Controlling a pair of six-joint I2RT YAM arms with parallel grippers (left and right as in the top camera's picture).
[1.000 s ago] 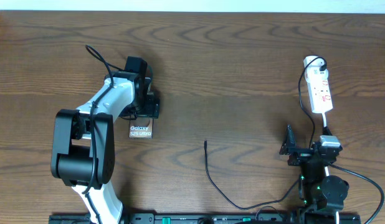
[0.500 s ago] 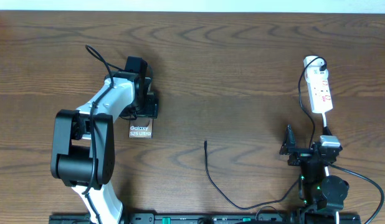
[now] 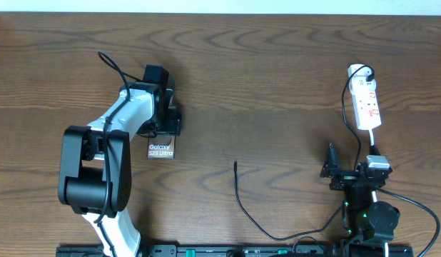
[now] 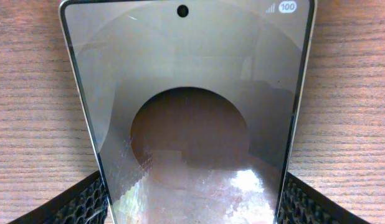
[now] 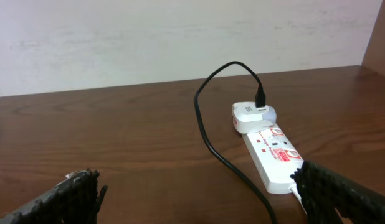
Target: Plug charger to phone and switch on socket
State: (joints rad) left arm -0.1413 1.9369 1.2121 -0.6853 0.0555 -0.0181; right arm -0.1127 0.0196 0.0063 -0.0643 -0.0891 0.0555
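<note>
No shift: phone [image 3: 161, 150] on wooden table [image 3: 277, 86]

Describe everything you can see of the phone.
The phone lies flat, screen up, on the wooden table. It has glossy, reflective glass, a thin pale frame, and a punch-hole camera and white "100" icon at one end. Overhead, white Galaxy S25 Ultra lettering shows. The left gripper clamps its two long edges.

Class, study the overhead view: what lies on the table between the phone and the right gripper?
The overhead view shows the loose tip of the charger cable between the phone and the right gripper; otherwise that stretch is bare.
</note>
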